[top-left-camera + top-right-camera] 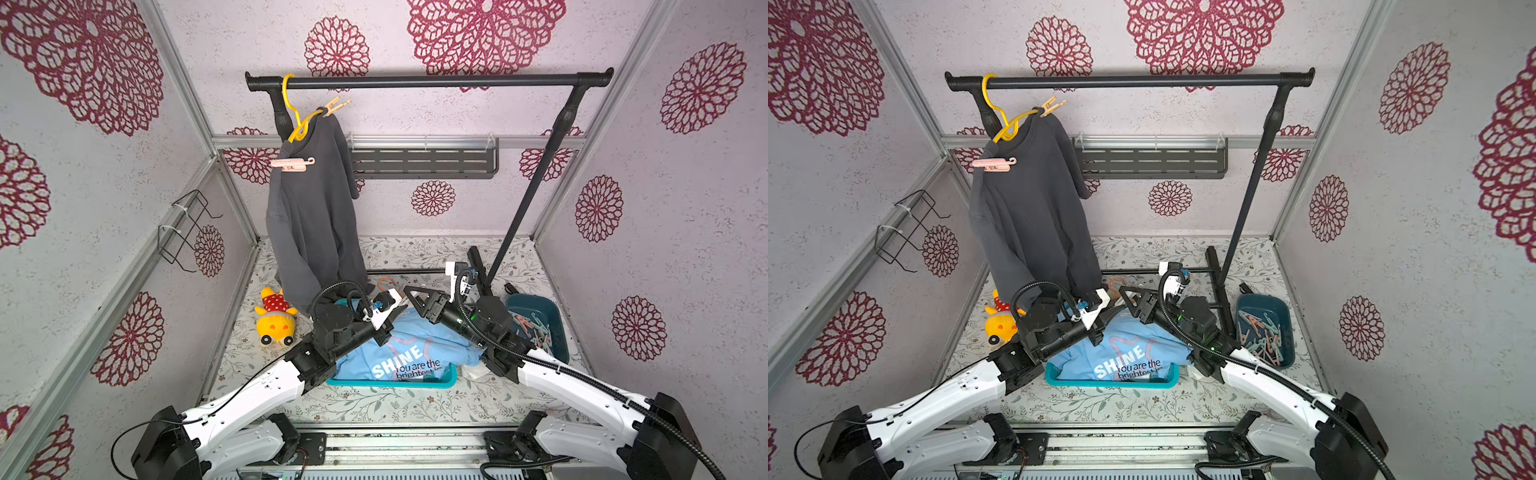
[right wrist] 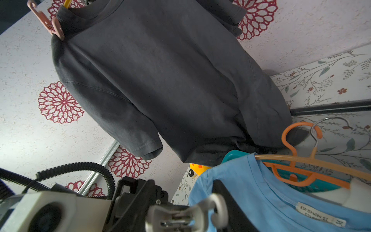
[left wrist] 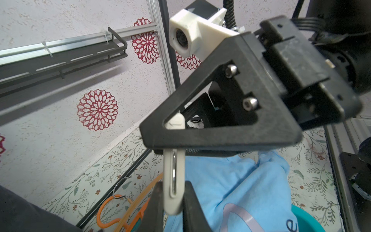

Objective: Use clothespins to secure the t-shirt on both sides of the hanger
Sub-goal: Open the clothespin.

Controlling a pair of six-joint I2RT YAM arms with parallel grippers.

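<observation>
At far edge of teal basket [image 1: 390, 382], over crumpled blue t-shirt [image 1: 432, 345]: left gripper [image 3: 173, 186] clenched on whitish plastic clothespin [image 3: 173, 170]; right gripper [image 1: 409, 291] straddles pin's far end, grip not discernible; orange hanger [image 2: 284, 138] just behind; spare pastel pins [image 1: 534, 332] in dark tub [image 1: 536, 306] beside right arm.

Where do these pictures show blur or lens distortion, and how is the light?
Both top views: wide-lens bending of the frame posts, soft even light, grey t-shirt sharp. Left wrist view: the close right gripper has soft edges. Right wrist view: whitish clothespin and camera housing blurred, t-shirt crisp.
</observation>
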